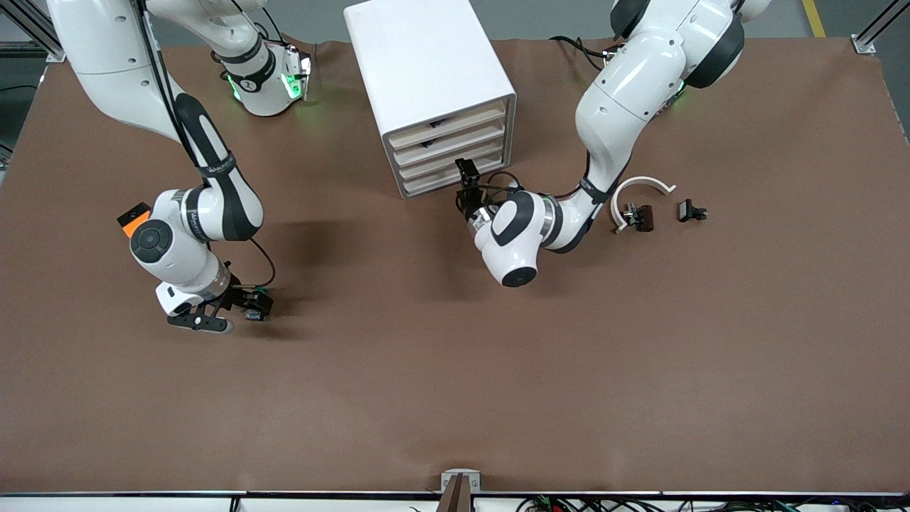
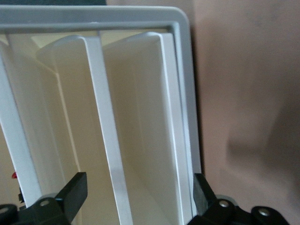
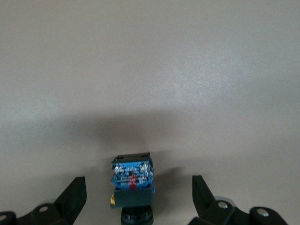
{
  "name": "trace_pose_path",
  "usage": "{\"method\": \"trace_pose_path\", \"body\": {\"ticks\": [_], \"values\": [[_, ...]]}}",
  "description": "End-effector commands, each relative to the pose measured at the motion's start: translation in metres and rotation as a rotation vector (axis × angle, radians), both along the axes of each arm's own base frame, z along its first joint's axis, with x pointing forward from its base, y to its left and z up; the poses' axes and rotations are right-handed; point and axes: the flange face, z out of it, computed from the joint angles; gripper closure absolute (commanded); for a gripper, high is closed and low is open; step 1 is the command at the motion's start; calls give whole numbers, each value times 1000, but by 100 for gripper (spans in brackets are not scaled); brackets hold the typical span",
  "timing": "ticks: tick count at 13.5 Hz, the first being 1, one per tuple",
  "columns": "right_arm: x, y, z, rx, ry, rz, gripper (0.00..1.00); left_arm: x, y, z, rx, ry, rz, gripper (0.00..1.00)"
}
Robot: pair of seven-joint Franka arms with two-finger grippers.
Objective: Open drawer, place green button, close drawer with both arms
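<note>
The white cabinet (image 1: 426,71) stands at the back middle of the table, its four drawers (image 1: 455,160) all shut. My left gripper (image 1: 467,178) is at the lower drawer fronts. In the left wrist view its open fingers (image 2: 75,192) straddle the cream front strips (image 2: 105,117) next to the cabinet's frame (image 2: 183,93); my left gripper (image 2: 138,197) holds nothing. My right gripper (image 1: 238,313) is low over the table toward the right arm's end, open. The button (image 3: 132,180) lies on the table between its fingers (image 3: 72,197), untouched, showing a blue and dark body; its green cap is hidden. The button also shows in the front view (image 1: 254,313).
A white curved piece (image 1: 640,190) and two small black clip-like pieces (image 1: 640,217) (image 1: 691,211) lie toward the left arm's end. An orange block is mounted on my right arm's wrist. The brown table (image 1: 455,391) stretches toward the front camera.
</note>
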Motion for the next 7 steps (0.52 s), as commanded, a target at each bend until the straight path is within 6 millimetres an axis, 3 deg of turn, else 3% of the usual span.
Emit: {"method": "trace_pose_path", "body": {"ticks": [1, 5, 6, 7], "values": [[8, 3, -13, 4, -1, -7, 0, -3, -4, 1, 14, 65, 16, 6], [8, 5, -21, 3, 9, -14, 0, -7, -9, -1, 13, 110, 43, 30], [8, 7, -22, 3, 12, -13, 26, -7, -9, -1, 12, 113, 44, 36], [7, 11, -22, 3, 17, -8, 61, -8, -9, -4, 15, 117, 45, 39]]}}
